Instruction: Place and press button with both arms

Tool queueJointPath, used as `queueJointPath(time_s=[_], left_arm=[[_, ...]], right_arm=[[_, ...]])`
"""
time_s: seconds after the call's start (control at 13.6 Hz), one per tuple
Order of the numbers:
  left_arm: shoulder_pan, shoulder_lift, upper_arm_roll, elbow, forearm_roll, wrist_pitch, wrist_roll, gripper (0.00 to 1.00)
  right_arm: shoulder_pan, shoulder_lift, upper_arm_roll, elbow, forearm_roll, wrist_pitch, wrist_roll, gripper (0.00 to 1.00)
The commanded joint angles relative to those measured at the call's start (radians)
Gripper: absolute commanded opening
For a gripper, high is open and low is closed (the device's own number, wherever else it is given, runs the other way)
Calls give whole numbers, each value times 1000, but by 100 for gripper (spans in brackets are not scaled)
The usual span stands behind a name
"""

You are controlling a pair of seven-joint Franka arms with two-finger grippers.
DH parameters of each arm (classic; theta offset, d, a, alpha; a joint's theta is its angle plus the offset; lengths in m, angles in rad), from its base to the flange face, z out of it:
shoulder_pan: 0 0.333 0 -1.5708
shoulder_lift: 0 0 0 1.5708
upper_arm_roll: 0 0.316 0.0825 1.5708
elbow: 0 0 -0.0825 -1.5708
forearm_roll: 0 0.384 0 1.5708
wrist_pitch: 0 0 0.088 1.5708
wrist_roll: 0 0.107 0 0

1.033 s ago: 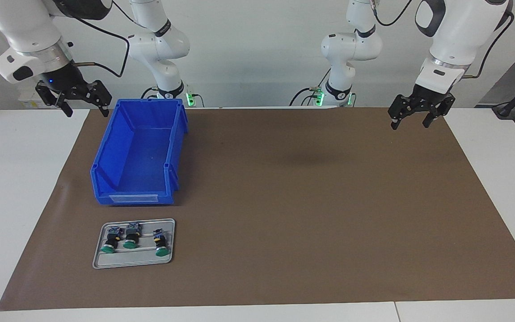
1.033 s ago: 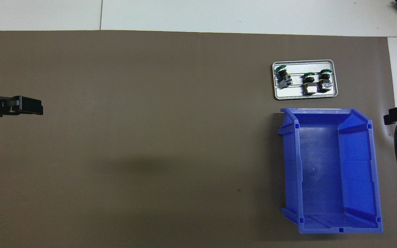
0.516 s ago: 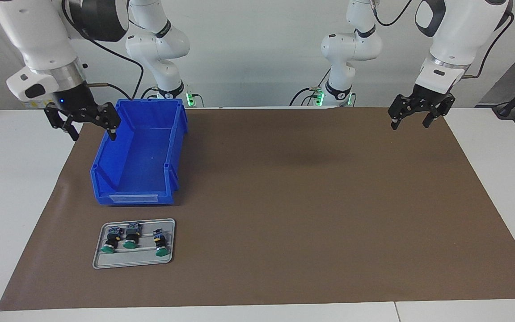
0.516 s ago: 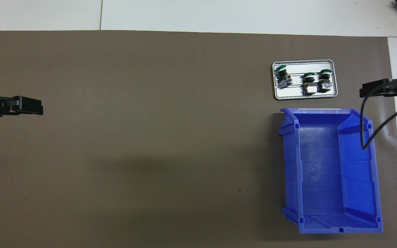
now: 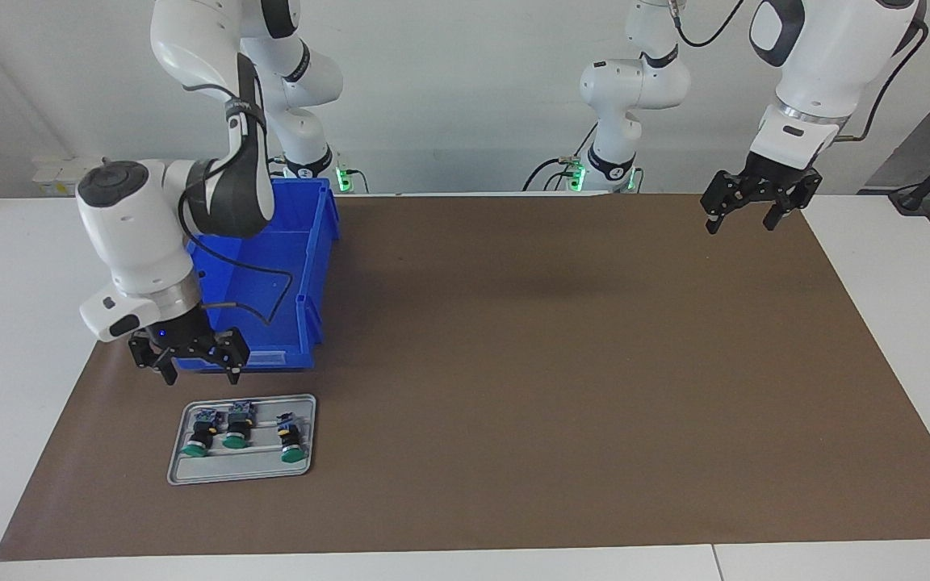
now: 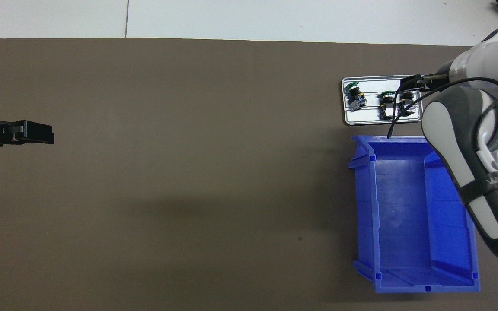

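Observation:
Three green-capped buttons lie on their sides in a small grey tray, which the overhead view also shows with the buttons in it. My right gripper is open and empty. It hangs over the tray's edge beside the blue bin, above the buttons and touching none. In the overhead view the right gripper covers the button at the tray's end toward the right arm. My left gripper is open and empty, and waits over the mat's corner at the left arm's end.
An empty blue bin stands on the brown mat, nearer to the robots than the tray and close beside it. The right arm and its cable reach over the bin.
The right arm has swung from the table's edge beside the bin, out over the bin, and come down to the tray. The left arm has not moved.

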Motion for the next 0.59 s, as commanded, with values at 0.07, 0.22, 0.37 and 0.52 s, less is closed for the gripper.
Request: queueJointPath(time_s=[0.07, 0.22, 0.37, 0.52], left_arm=[[14, -18, -8, -16, -4, 2, 8, 100], [14, -18, -8, -16, -4, 2, 8, 100], [14, -18, -8, -16, -4, 2, 8, 100], [14, -18, -8, -16, -4, 2, 8, 100]], right_arm=[[-15, 102, 7, 20, 32, 92, 40, 100], [-6, 135, 7, 13, 32, 107, 94, 100], [-12, 151, 7, 6, 31, 109, 94, 100], [-7, 157, 7, 3, 31, 109, 96, 100]])
